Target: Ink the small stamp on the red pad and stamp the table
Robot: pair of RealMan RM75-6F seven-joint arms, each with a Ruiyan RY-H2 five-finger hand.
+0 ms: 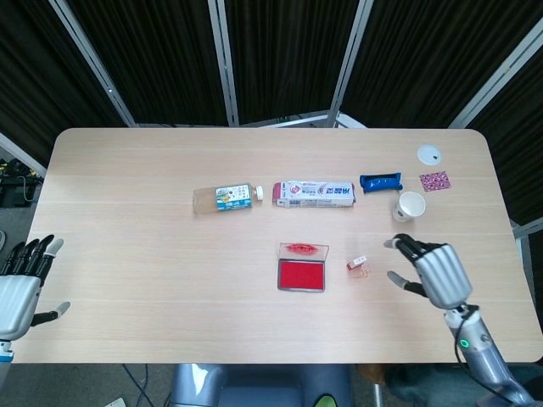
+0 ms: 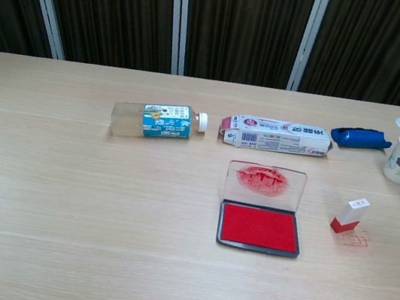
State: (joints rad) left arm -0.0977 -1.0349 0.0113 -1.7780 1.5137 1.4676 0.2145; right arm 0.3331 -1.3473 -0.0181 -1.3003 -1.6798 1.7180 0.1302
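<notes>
The small stamp [image 1: 357, 263] [image 2: 349, 216], white with a red base, stands alone on the table right of the red ink pad [image 1: 302, 275] [image 2: 260, 227], whose clear lid [image 2: 264, 184] is tipped up behind it. A faint red print [image 2: 357, 237] marks the wood beside the stamp's base. My right hand [image 1: 433, 270] hovers to the right of the stamp, fingers apart and holding nothing; the chest view does not show it. At the table's front left corner my left hand [image 1: 19, 287] is off the edge, fingers spread and empty.
A plastic bottle [image 1: 225, 198] lies on its side beside a long carton [image 1: 312, 194] in the middle of the table. A blue packet [image 1: 380, 181], a paper cup [image 1: 409, 206], a white lid [image 1: 429, 154] and a patterned square [image 1: 435, 181] sit at the back right.
</notes>
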